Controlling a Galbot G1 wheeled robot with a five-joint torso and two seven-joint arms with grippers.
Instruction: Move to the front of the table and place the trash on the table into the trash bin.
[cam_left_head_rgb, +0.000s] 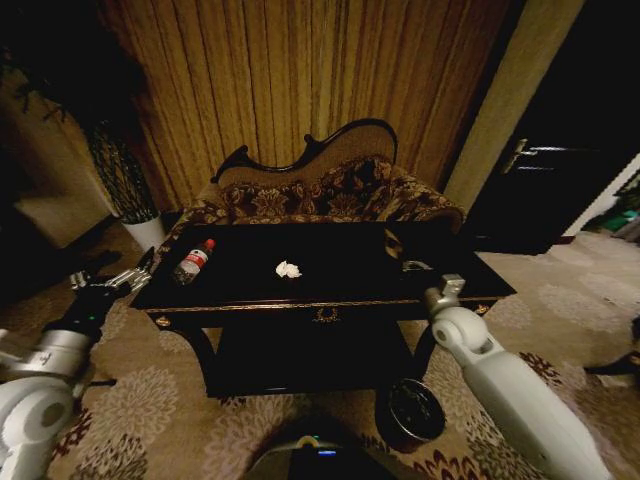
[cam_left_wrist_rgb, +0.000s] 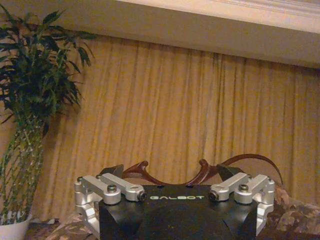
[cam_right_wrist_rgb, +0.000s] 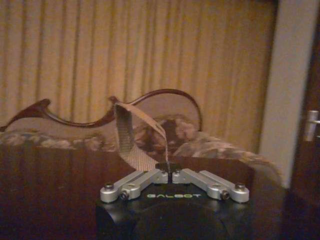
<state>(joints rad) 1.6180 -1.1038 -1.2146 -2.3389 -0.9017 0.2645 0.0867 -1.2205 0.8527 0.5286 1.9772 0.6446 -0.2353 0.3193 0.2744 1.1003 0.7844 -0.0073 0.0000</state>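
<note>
Right tool pinched shut on tan-brown wrapper strip above glossy black gold-trimmed counter, ready for round dark bin below. Left tool spread open near clear red-labelled bottle; white paper wad mid-counter.

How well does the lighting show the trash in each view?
Head view: dim, corners black; white wad stands out on the dark table, bottle fainter, bin in shadow. Right wrist view: right gripper shut on a tan scrap, clear against the sofa back and dark table. Left wrist view: left gripper open before the lit curtain.
</note>
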